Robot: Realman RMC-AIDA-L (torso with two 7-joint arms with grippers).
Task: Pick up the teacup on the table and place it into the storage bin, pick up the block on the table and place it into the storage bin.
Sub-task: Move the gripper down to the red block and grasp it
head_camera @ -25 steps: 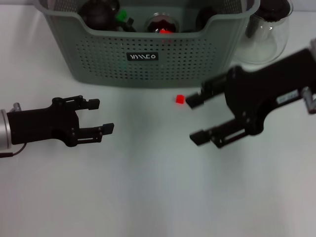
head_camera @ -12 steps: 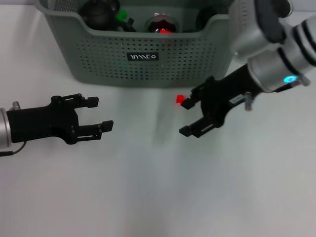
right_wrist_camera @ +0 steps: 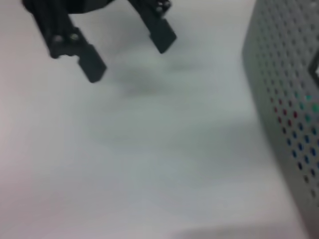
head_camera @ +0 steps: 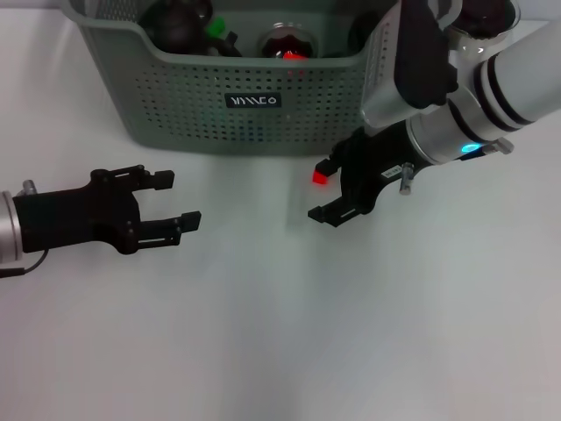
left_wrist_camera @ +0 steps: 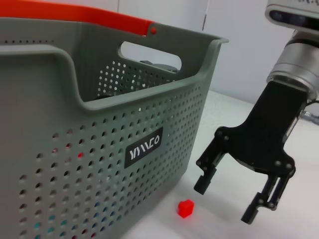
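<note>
The small red block (head_camera: 319,177) lies on the white table just in front of the grey-green storage bin (head_camera: 175,105). My right gripper (head_camera: 324,189) is open and hangs by the block, which sits close to its bin-side finger. The left wrist view shows the block (left_wrist_camera: 186,207), the bin (left_wrist_camera: 75,149) and the open right gripper (left_wrist_camera: 225,200) slightly above the table. A small round cup with red in it (head_camera: 285,41) lies inside the bin. My left gripper (head_camera: 180,202) is open and empty at the left.
Dark round things and a green piece (head_camera: 216,26) lie in the bin. A clear glass teapot (head_camera: 491,17) stands behind my right arm. The right wrist view shows the far-off left gripper (right_wrist_camera: 127,52) and the bin wall (right_wrist_camera: 284,99).
My right arm has swung left and toward the bin, bringing its open gripper to the red block. The left arm has not moved.
</note>
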